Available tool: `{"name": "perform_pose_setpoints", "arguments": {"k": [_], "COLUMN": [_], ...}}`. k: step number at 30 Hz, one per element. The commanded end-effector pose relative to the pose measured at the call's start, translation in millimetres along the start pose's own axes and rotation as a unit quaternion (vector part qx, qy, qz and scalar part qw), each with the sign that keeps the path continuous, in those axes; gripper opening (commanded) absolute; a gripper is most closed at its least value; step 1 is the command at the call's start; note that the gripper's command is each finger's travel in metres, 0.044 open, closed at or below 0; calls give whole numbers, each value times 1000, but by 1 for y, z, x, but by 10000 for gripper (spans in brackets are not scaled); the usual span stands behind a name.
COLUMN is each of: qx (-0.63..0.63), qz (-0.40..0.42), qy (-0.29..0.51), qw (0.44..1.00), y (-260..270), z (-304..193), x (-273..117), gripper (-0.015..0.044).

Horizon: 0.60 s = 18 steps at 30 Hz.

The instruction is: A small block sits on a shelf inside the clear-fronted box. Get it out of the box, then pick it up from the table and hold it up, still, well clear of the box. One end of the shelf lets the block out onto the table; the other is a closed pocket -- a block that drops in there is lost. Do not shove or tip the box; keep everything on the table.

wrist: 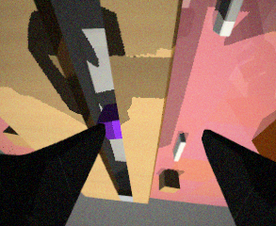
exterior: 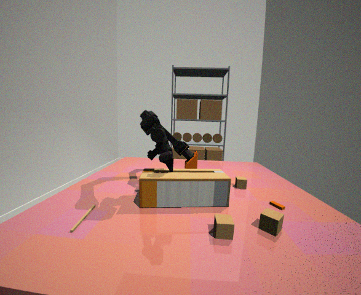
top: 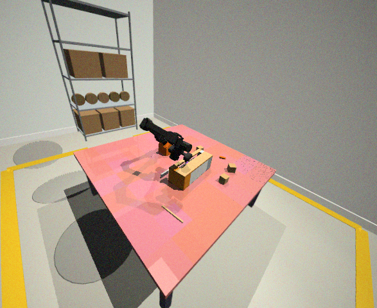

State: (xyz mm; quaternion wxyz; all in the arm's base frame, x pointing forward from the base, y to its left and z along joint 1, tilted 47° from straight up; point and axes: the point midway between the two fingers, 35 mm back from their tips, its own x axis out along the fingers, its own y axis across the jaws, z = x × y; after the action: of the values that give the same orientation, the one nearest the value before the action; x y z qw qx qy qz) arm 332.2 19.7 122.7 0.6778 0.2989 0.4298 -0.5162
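The wooden box (top: 198, 162) (exterior: 186, 176) (wrist: 147, 141) stands on the table, with a long slot in its top and a pale clear front panel. The small purple block (wrist: 113, 129) shows down in the slot in the wrist view, close beside the left fingertip. It cannot be made out clearly in the top and exterior views. My gripper (top: 180, 157) (exterior: 161, 162) (wrist: 153, 131) is open and empty, low over the box top. In the wrist view one fingertip is at the slot and the other is over the table side behind the box. Whether the finger dips into the slot is unclear.
Wooden cubes (top: 231, 167) (top: 223, 179) (exterior: 270, 222) (exterior: 224, 227) stand in front of the box, near an orange bar (top: 222, 157) (exterior: 277, 204). Another cube (exterior: 240, 182) is behind its right end. A thin wooden rod (top: 172, 213) (exterior: 83, 219) lies off its left end.
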Motion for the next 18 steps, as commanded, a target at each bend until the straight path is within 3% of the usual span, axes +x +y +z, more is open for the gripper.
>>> {"name": "perform_pose_setpoints", "arguments": {"k": [1, 18], "qx": [0, 0], "qz": [-3, -3], "qy": [1, 0], "qw": [1000, 1000], "y": [-2, -6], "z": [3, 13], "x": [8, 33], "gripper": [400, 400]}}
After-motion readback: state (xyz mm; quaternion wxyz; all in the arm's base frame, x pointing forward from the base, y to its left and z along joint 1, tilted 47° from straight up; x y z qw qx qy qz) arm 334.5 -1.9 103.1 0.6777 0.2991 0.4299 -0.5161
